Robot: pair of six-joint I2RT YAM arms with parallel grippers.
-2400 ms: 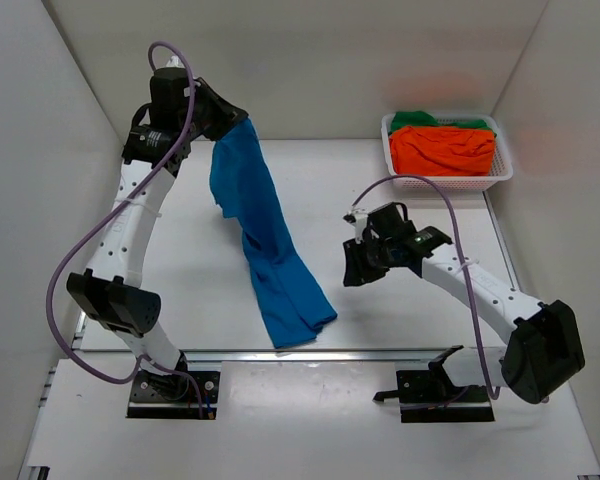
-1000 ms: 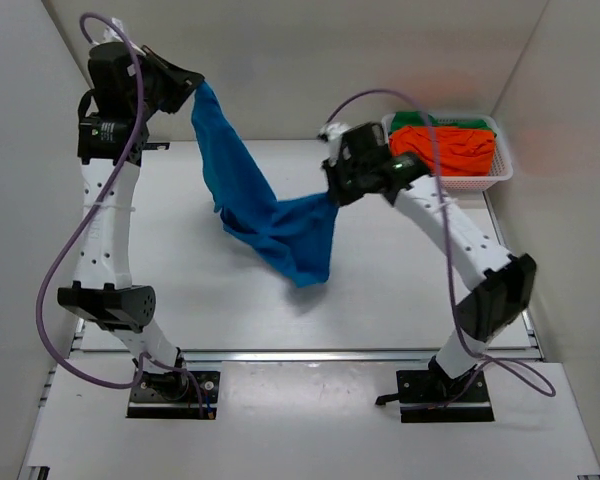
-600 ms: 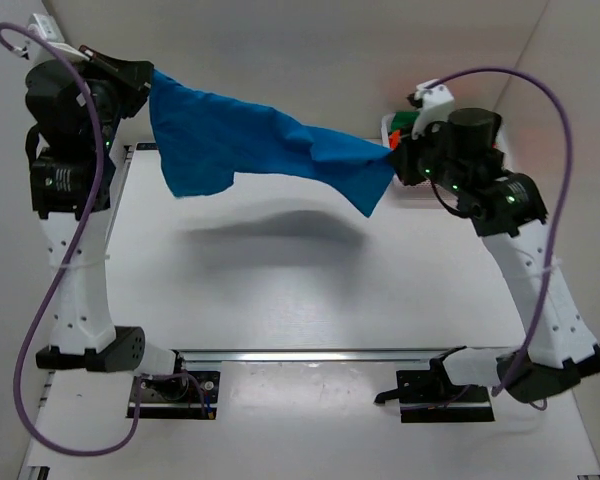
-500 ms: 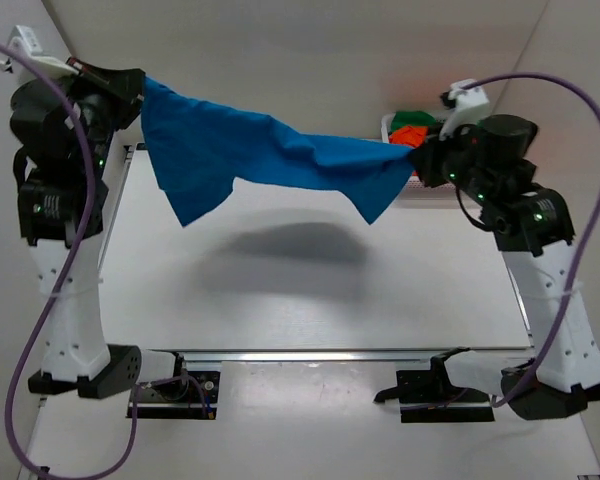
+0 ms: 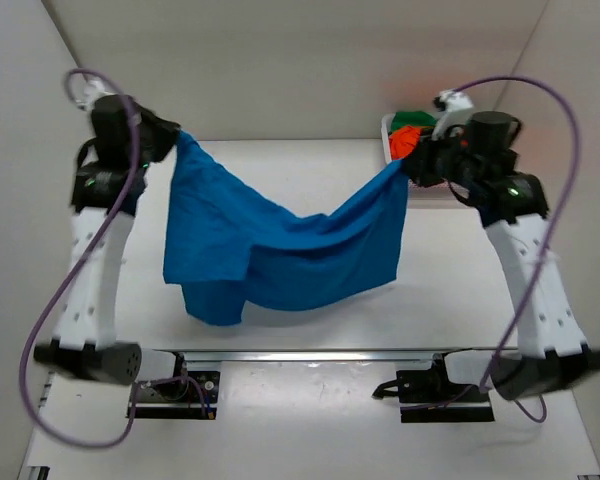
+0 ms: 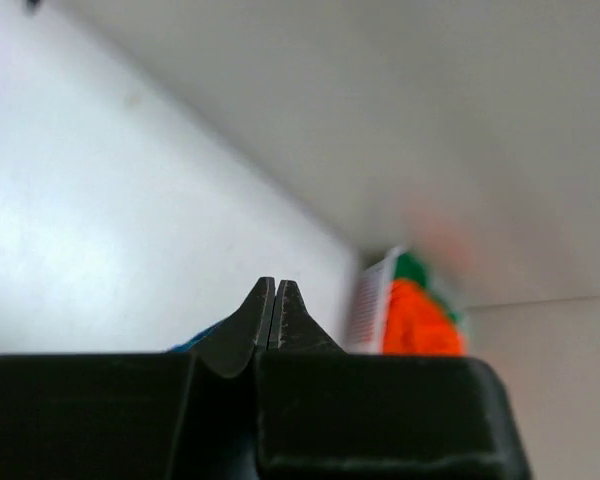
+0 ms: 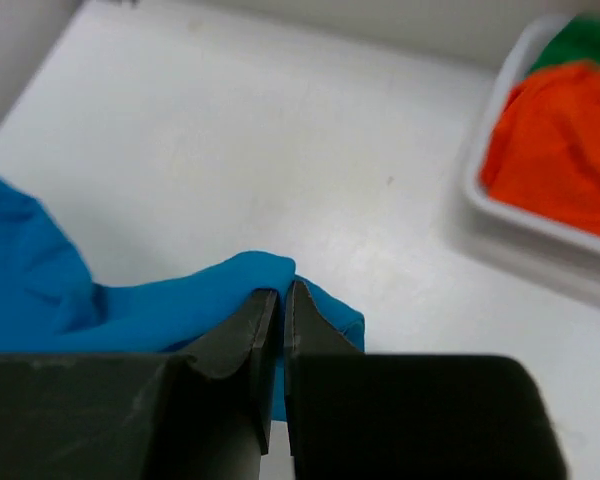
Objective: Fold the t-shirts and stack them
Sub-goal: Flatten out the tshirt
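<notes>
The bright blue t-shirt [image 5: 280,250] hangs spread between both grippers and sags in the middle; its lower edge drapes toward the table's front. My left gripper [image 5: 178,140] is shut on its upper left corner. In the left wrist view the left gripper [image 6: 276,285] shows pressed tips and only a sliver of blue cloth [image 6: 195,345]. My right gripper [image 5: 408,165] is shut on the upper right corner. In the right wrist view the right gripper [image 7: 283,290] pinches a fold of the blue t-shirt [image 7: 130,300]. The orange t-shirt [image 7: 565,130] and green t-shirt [image 7: 580,40] lie in the basket.
The white mesh basket [image 7: 480,200] stands at the back right corner, largely hidden behind the right arm in the top view, where the orange cloth [image 5: 408,135] and green cloth [image 5: 412,116] peek out. White walls close in the table on three sides.
Both grippers have come down and closer together with the blue t-shirt. The cloth, stretched taut and high half a second ago, now sags low between them.
</notes>
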